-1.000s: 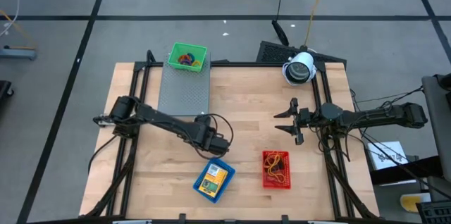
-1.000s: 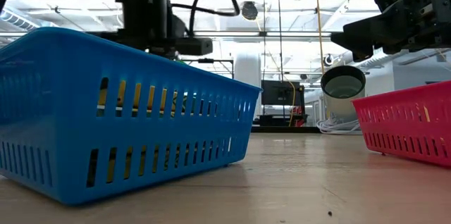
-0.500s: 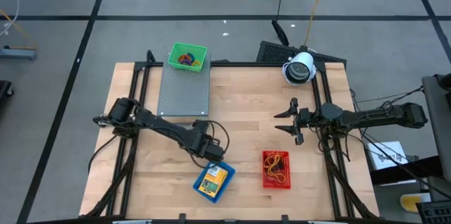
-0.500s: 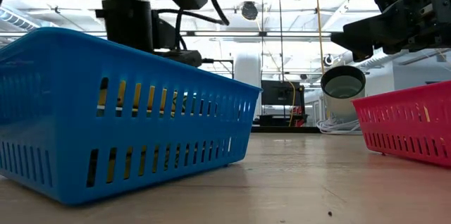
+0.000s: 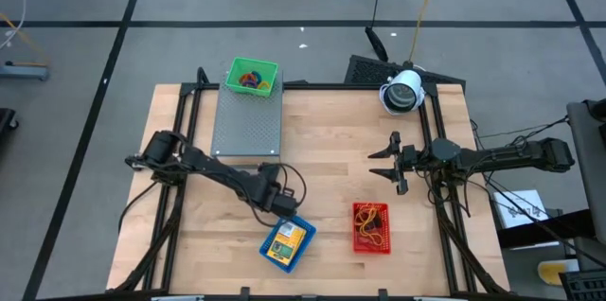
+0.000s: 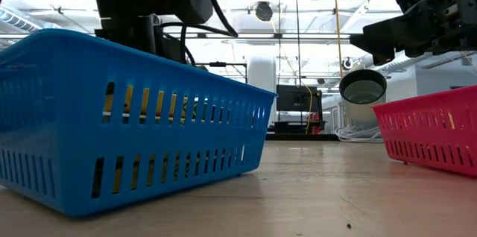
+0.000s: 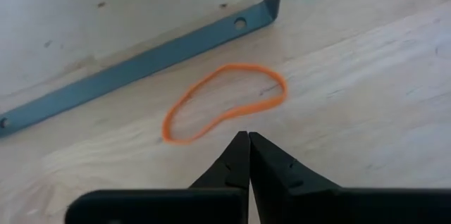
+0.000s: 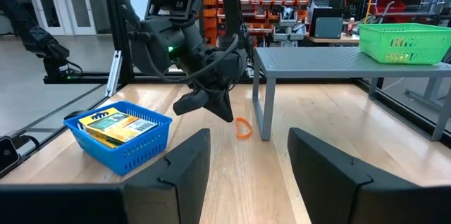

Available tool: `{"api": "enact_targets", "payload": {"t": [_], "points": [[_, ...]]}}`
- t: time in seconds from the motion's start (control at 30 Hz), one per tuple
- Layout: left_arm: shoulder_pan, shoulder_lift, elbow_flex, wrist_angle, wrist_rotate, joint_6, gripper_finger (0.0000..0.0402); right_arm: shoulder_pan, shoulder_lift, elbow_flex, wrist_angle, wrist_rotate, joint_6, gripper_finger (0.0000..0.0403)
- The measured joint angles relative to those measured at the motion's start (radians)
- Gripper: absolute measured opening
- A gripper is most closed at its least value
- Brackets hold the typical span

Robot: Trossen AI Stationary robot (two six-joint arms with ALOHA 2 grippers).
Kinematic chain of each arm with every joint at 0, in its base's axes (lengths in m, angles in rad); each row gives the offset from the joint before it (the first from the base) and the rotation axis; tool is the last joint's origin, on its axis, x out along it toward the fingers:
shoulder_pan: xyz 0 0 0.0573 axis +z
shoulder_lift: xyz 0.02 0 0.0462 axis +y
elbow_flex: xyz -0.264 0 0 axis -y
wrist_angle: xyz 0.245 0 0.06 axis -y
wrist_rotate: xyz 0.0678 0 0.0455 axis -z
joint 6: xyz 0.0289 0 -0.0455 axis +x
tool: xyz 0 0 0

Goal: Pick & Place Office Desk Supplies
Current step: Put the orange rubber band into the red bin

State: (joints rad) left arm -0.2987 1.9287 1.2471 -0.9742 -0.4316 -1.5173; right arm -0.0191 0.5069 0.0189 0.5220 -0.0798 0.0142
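Orange and thin, a rubber-band loop lay flat on the pale wooden table just beside a leg of the grey perforated metal stand, while the left gripper hovered just short of it with its dark fingers pressed together and nothing between them. Next came the blue slotted plastic basket holding yellow-orange packets, then the red basket of tangled yellow cord. Farthest right, the right gripper waited above the table, fingers spread wide and empty.
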Motion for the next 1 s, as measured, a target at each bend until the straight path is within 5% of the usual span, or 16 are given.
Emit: {"api": "enact_targets", "payload": {"t": [1.0], "points": [[0.075,-0.015,-0.072,0.136,-0.024,0.048,0.0004,0.0,0.0,0.0,0.0,0.0,0.0,0.0181]]}}
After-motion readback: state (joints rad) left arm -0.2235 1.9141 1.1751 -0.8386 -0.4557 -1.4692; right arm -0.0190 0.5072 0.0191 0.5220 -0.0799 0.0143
